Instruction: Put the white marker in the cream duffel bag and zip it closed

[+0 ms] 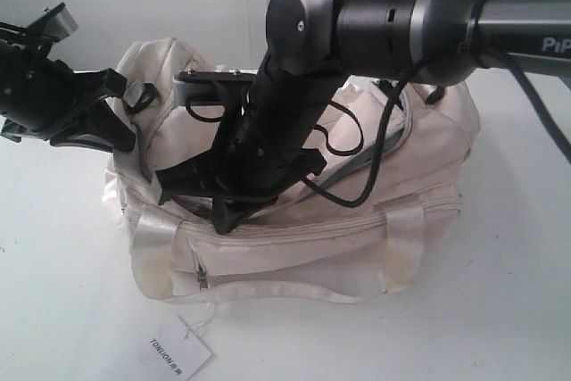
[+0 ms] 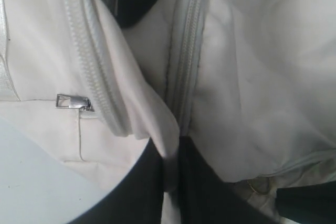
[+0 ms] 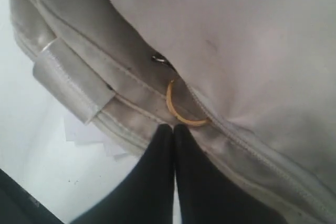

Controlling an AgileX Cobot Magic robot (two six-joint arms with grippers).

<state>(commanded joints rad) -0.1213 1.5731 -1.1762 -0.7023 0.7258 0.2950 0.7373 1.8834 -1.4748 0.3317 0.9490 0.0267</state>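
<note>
The cream duffel bag [image 1: 357, 247] lies on the white table. My left gripper [image 2: 170, 169] is at the bag's left end [image 1: 120, 131], shut on a fold of cream fabric beside the top zip [image 2: 184, 72]. My right arm reaches across over the bag. Its gripper [image 1: 221, 217] points down at the front left of the bag. In the right wrist view this gripper [image 3: 173, 127] is shut, fingertips pressed together just short of the gold ring pull [image 3: 181, 113], with nothing between them. The white marker is out of view.
A white hang tag [image 1: 181, 352] lies on the table in front of the bag. The front pocket has a silver zip pull [image 2: 73, 102]. Satin handles [image 1: 403, 238] hang down the bag's front. Black cables [image 1: 379, 153] from the right arm loop over the bag's top.
</note>
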